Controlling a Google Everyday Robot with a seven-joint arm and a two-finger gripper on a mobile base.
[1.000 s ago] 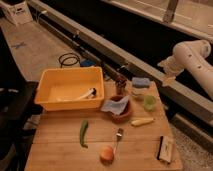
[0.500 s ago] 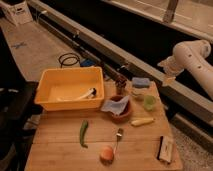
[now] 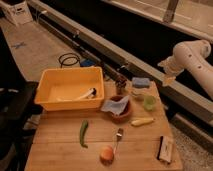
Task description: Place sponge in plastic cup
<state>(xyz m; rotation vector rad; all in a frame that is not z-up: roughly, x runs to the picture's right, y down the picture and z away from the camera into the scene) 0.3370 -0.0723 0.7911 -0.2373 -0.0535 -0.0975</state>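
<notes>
A wooden bench [image 3: 60, 150] fills the lower part of the camera view, with a dark floor and a long rail behind it. The robot's white arm [image 3: 192, 55] reaches in from the right, above and beyond the bench's back right corner. Its gripper [image 3: 168, 76] hangs in the air past the bench edge, well apart from everything on the bench. The fingers are spread apart and hold nothing.

The sponge [image 3: 141, 82], a small blue block, sits at the back right of the bench, at the top of a cream-white jar [image 3: 137, 93]. Whether it rests on the jar or lies just behind it cannot be told. The plastic cup [image 3: 149, 103], short and light green, stands upright just in front and to the right of the jar, near the sponge but not touching it.

To the left of the cup is a brown clay bowl [image 3: 121, 116] with a pale-blue cloth [image 3: 115, 105] draped over it. A small dark container [image 3: 120, 86] stands behind the bowl. A large yellow tub [image 3: 47, 95] occupies the back left of the bench, with a white object [image 3: 86, 94] lying inside it.

In front of the cup lies a pale yellow oblong item [image 3: 142, 121]. Nearer the front edge are a green pepper [image 3: 83, 133], a fork [image 3: 118, 136], a round orange fruit [image 3: 106, 153], and at the right a small flat block with a dark edge [image 3: 165, 148].
</notes>
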